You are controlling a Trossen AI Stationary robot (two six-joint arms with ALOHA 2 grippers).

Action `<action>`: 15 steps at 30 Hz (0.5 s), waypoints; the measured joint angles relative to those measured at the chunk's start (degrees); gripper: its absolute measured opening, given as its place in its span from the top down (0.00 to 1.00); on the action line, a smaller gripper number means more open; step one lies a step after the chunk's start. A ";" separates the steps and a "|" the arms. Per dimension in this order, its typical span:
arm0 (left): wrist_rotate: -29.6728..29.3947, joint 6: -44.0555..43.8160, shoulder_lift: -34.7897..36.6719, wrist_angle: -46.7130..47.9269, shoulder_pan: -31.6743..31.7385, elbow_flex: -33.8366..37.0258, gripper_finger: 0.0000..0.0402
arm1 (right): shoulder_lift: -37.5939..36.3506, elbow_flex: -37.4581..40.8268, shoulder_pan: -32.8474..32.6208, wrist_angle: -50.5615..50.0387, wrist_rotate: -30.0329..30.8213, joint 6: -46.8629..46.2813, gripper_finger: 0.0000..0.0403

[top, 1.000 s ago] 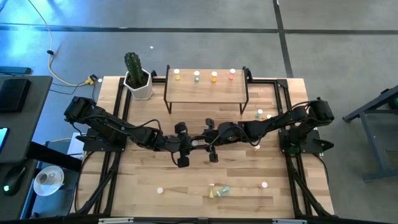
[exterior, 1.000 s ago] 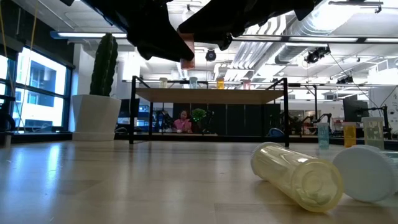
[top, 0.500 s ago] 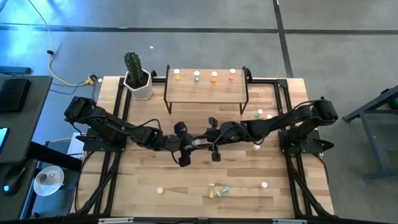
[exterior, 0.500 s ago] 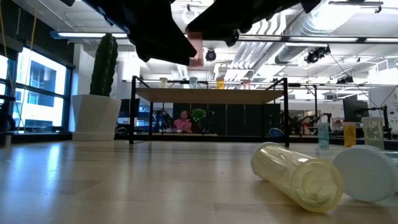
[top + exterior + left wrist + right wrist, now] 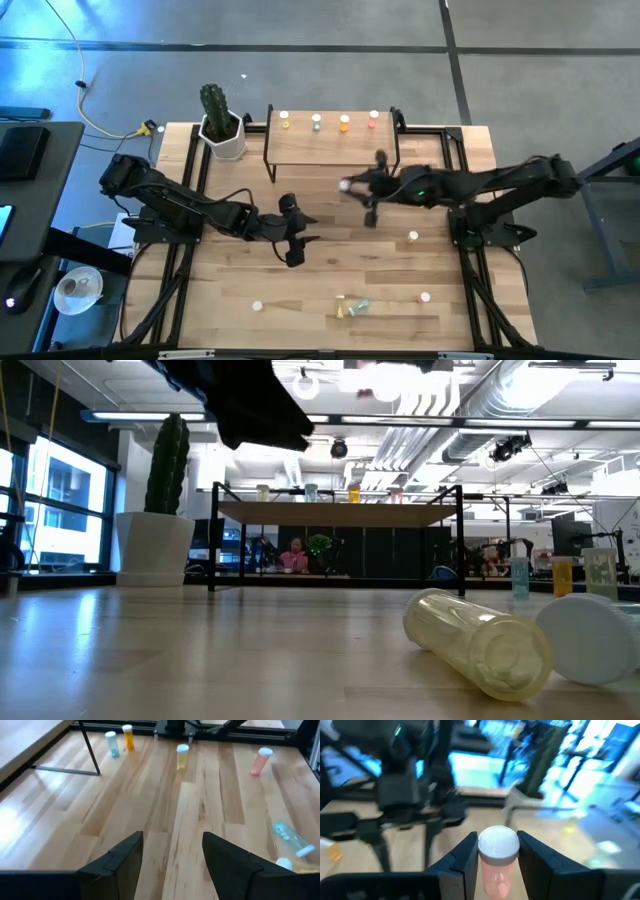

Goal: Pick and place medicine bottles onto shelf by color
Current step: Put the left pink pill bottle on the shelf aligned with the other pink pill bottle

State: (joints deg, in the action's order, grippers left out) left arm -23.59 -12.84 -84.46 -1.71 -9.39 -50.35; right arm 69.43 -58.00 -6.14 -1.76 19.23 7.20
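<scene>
- The right gripper hangs above the table, just in front of the shelf's right half, its fingers clamped on a pink-red bottle.
- In the right wrist view that bottle stands upright between the two dark fingers; it has a translucent pink body and a white, ribbed round cap.
- The left gripper is over the middle of the table with its fingers apart and nothing between them.
- The shelf is a low light-wood board on thin black legs at the back of the table, beside a white pot with a cactus.
- Four small bottles stand in a row along the shelf's back edge, all white-capped; from left to right they look yellow, pale green, orange and red.
- On the tabletop, two more bottles stand near the shelf's right leg.
- One white-capped bottle stands below the right arm, another near the front right.
- A yellow and a pale bottle lie on their sides at the front centre; a lone white cap shows at the front left.
</scene>
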 joint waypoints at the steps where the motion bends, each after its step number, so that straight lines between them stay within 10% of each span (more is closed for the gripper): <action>1: -0.04 -0.02 0.71 0.05 0.00 0.02 0.52 | -1.45 0.00 0.41 0.12 0.40 0.78 0.74; 15: -5.40 8.81 12.30 7.25 -0.43 -0.02 0.52 | -14.01 0.00 9.20 0.33 3.07 8.30 0.74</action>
State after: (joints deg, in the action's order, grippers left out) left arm -28.99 -4.03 -72.17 5.53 -9.82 -50.37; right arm 55.42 -58.00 3.07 -1.42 22.31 15.50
